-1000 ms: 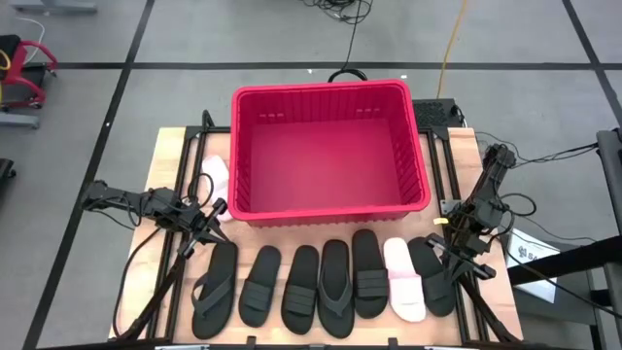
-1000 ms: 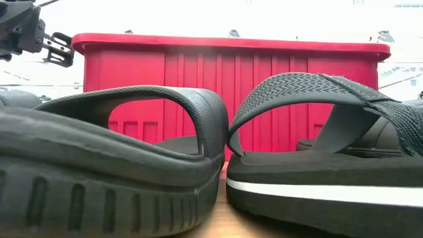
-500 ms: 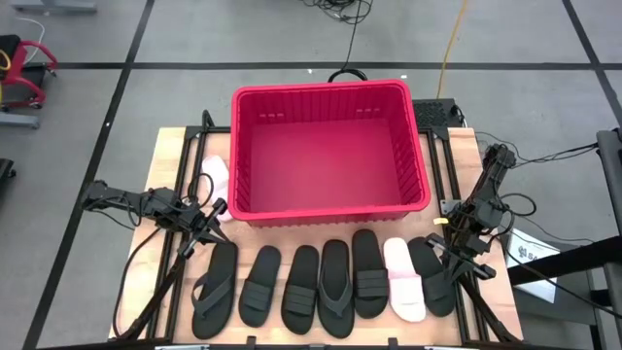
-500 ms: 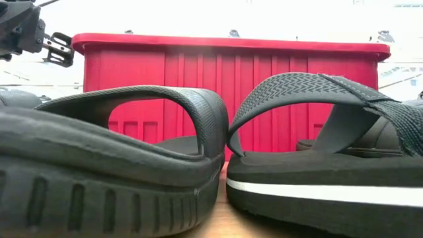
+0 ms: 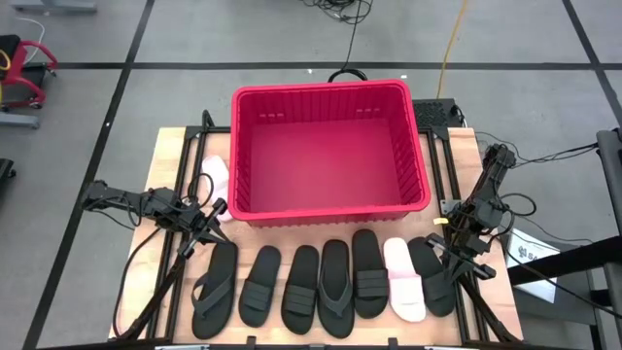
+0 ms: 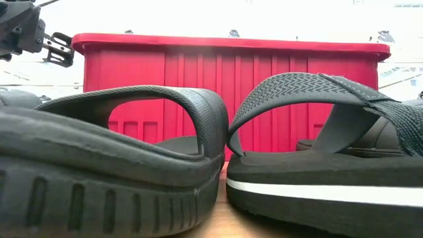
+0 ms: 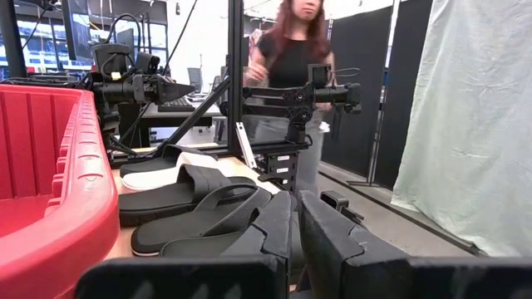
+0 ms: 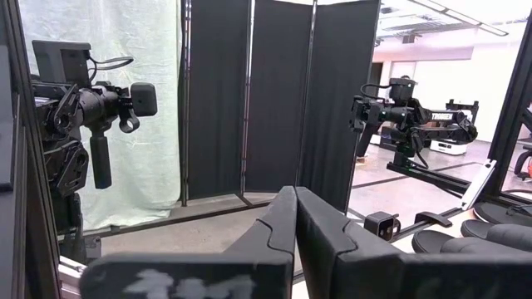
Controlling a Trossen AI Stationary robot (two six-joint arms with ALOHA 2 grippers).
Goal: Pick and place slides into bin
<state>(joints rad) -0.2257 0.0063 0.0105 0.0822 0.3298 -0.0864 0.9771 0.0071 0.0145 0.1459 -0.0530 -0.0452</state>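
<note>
A: Where do the flat black and pale pink-white slides (image 5: 321,282) lie?

B: In a row along the wooden table's (image 5: 165,156) near edge, just in front of the large red slotted plastic bin (image 5: 328,151); one more pale slide (image 5: 216,177) lies beside the bin's left wall.

A: And the arms?

B: The left gripper (image 5: 216,219) hovers near that pale slide, fingers (image 7: 274,241) nearly together, holding nothing. The right gripper (image 5: 457,255) waits by the row's right end, fully closed, empty.

A: Anything behind?

B: A person (image 7: 287,75) stands beyond the table, past black frame posts (image 7: 235,75)
</note>
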